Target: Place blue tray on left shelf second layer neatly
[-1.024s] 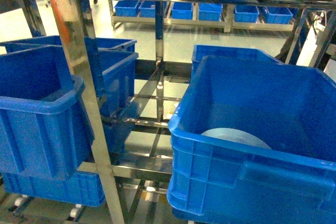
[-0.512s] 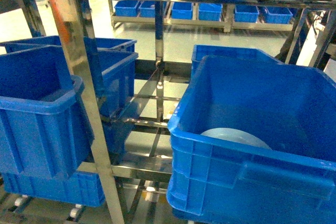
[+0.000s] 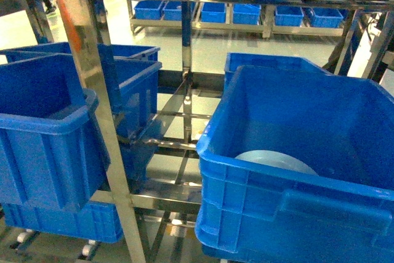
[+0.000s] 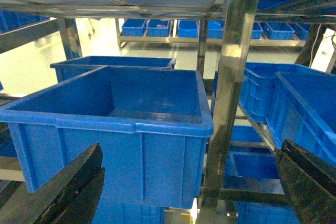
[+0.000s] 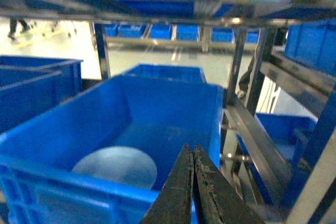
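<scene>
The pale round blue tray point(image 3: 277, 159) lies flat in the bottom of a deep-blue crate point(image 3: 295, 195) on the right shelf; its near part is hidden behind the crate's front wall. In the right wrist view the blue tray point(image 5: 116, 166) shows inside that crate point(image 5: 68, 182), and my right gripper point(image 5: 191, 156) is shut with nothing in it, in front of and above the crate's near rim. My left gripper point(image 4: 189, 192) is open wide and holds nothing, facing a deep-blue crate point(image 4: 115, 140) on the left shelf. Neither gripper shows in the head view.
A shiny steel upright point(image 3: 92, 90) stands between the left and right shelves, with a second post point(image 4: 231, 77) beside the left crate. More blue crates point(image 3: 55, 146) fill the left shelf, and a row of them point(image 3: 234, 12) stands across the floor. Steel shelf rails point(image 5: 262, 145) run right of the crate.
</scene>
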Tool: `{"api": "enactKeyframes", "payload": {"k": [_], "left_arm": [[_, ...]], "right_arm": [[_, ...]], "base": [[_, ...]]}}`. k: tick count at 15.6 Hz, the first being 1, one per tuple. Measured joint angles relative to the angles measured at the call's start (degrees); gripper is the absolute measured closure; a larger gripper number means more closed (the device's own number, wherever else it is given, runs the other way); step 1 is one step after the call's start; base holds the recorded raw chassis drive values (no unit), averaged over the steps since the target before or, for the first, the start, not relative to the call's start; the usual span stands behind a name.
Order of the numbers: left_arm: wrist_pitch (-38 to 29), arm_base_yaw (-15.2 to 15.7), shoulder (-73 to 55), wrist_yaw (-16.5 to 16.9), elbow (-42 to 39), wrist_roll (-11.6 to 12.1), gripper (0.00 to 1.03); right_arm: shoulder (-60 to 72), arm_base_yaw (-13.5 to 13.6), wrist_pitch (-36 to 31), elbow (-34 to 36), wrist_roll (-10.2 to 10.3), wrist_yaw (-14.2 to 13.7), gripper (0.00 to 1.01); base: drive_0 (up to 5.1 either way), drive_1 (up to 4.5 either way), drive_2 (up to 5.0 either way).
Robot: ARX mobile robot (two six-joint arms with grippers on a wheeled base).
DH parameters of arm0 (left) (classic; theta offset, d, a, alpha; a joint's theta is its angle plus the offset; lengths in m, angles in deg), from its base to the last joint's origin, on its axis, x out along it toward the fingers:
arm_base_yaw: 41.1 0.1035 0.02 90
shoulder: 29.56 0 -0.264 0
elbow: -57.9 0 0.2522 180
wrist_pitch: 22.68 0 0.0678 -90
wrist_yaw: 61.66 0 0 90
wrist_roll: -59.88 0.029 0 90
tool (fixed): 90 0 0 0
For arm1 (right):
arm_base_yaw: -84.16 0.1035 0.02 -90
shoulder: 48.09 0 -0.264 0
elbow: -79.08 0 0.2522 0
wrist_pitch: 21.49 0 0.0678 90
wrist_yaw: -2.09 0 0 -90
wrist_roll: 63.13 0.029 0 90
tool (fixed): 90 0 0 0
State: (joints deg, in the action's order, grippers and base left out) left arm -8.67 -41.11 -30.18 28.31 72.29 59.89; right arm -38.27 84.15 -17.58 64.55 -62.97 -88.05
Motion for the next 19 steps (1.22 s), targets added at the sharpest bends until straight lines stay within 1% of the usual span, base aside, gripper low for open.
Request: {"api": "enactKeyframes", "payload": {"k": [1, 2, 7, 13, 15, 16, 18, 19], "left_arm": [[0.00, 0.00, 0.00, 0.00, 0.00, -0.02, 0.05], [0.04, 0.00, 0.00, -0.02, 0.00, -0.02, 0.05], [-0.04, 0.00, 0.00, -0.04, 0.00, -0.02, 0.05], [0.02, 0.00, 0.00, 0.00, 0.00, -0.02, 0.05], [0.00, 0.00, 0.00, 0.00, 0.00, -0.02, 0.05], [-0.04, 0.00, 0.00, -0.02, 0.00, -0.02, 0.05], [-0.02, 0.00, 0.00, 0.00, 0.00, -0.02, 0.05], [0.00, 0.00, 0.00, 0.00, 0.00, -0.02, 0.05]], "right_arm": [[-5.66, 0.00, 8.57, -0.04, -0.02, 0.11, 0.99], [-9.49, 0.00, 9.03, -0.07, 0.00, 0.17, 0.99], [-9.51, 0.00, 10.62, -0.04, -0.02, 0.13, 0.99], [-9.53, 0.00, 9.92, -0.04, -0.04, 0.13, 0.98], [-9.53, 0.00, 10.21, -0.04, -0.04, 0.17, 0.91], [-9.53, 0.00, 10.21, -0.04, -0.04, 0.17, 0.89], [-9.53, 0.00, 10.19, -0.04, -0.04, 0.17, 0.82], [-9.53, 0.00, 10.10, -0.04, -0.02, 0.17, 0.77]], "base": [[0.0, 0.00, 0.0], [0.0, 0.00, 0.0], [0.0, 0.00, 0.0], [0.0, 0.00, 0.0], [0.0, 0.00, 0.0], [0.0, 0.00, 0.0], [0.0, 0.00, 0.0], [0.0, 0.00, 0.0]]}}
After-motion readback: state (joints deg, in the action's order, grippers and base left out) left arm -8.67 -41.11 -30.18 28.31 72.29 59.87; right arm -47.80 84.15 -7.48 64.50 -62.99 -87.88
